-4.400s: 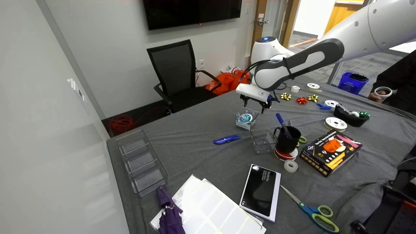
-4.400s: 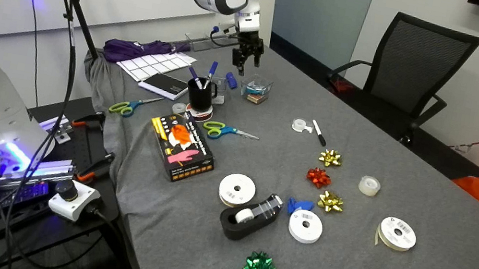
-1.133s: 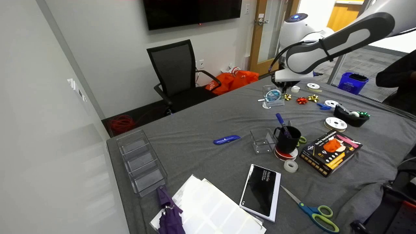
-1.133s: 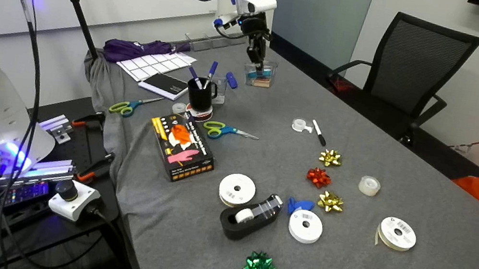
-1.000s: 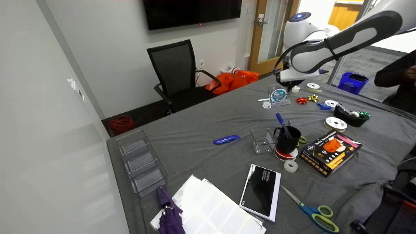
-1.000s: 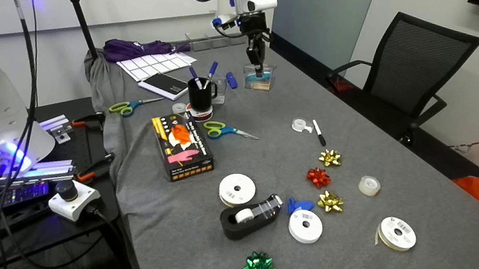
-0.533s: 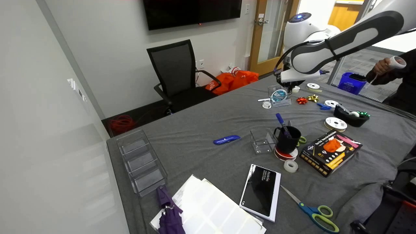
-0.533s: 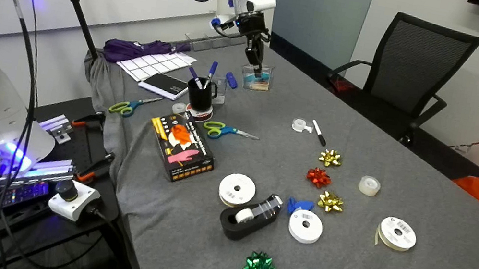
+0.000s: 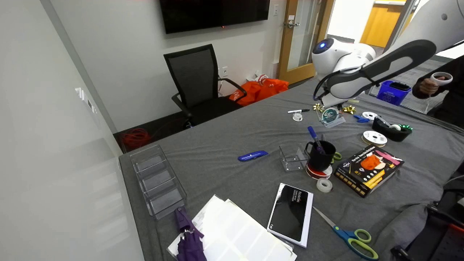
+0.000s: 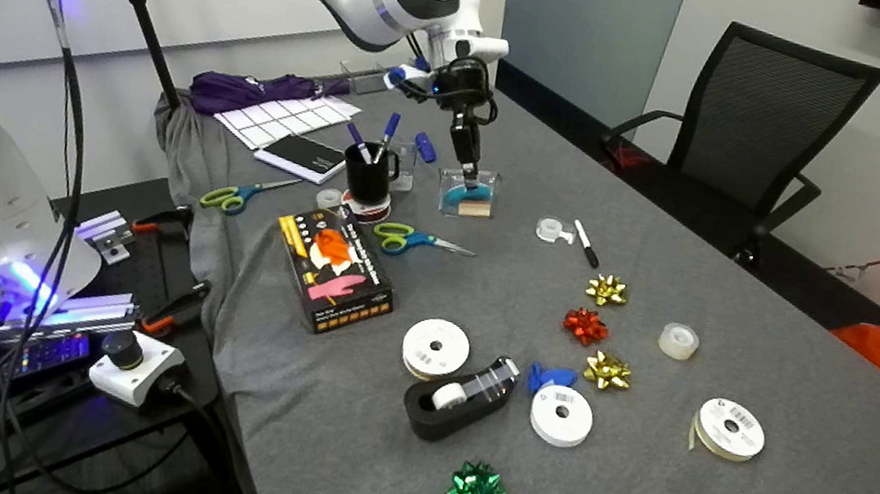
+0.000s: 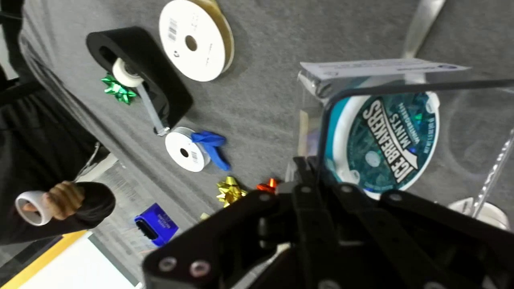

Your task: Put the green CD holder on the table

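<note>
The green CD holder [image 11: 385, 140], by its look a flattish round teal-green plastic mint container, lies inside a clear plastic box [image 11: 441, 85]. A pale tan piece shares the box. My gripper [image 11: 306, 159] has its fingers nearly together on the box's thin wall; the exact contact is partly hidden. In both exterior views the box, tilted, hangs from the gripper [image 10: 469, 182] above the grey-clothed table [image 10: 747, 334]. The green CD holder [image 9: 330, 115] faces outward there, with gold and red bows behind it.
A black mug [image 9: 320, 157] with markers, another clear box [image 9: 291, 159], scissors [image 10: 406, 239] and a glove box [image 10: 333, 269] stand near. Tape [image 10: 550, 230] and a pen [image 10: 586, 245] lie beyond. Ribbon spools and a black tape dispenser [image 10: 459, 398] occupy the table further along.
Earlier the box stood on the table under open jaws; since then it has been gripped and lifted. In the last half second, gripper and box have come lower and moved toward the table's middle.
</note>
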